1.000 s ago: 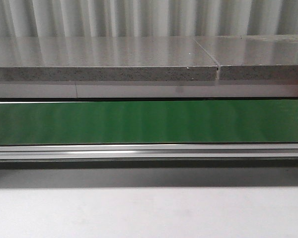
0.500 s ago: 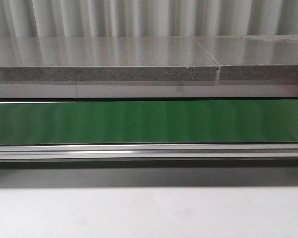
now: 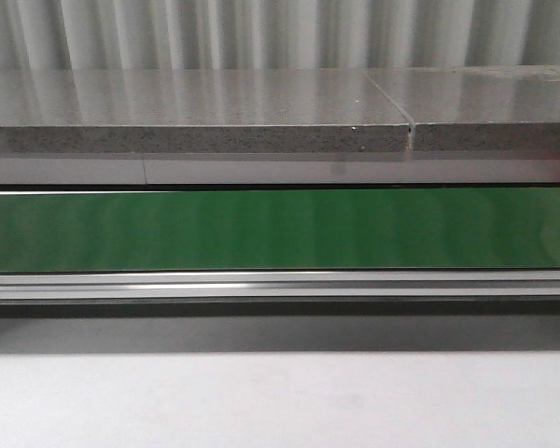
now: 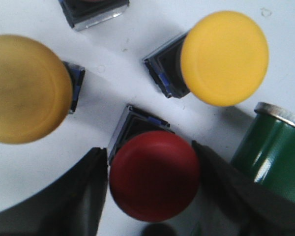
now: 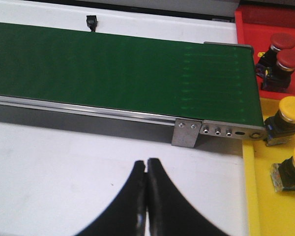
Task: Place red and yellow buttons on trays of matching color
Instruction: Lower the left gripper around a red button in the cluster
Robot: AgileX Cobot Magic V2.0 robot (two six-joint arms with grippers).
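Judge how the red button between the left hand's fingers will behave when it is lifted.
The red button looks rigid plastic, so it should not deform. Its smooth domed cap may slip, since the left hand sits around the cap's rounded edge. With a wide cap over a narrower dark base, it is probably top-heavy and may tilt.

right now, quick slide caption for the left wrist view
Left gripper open around a red button on the white table, two yellow buttons nearby.

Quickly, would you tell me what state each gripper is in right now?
Left gripper: open, fingers either side of the red button, not clamped.
Right gripper: closed, holding nothing.
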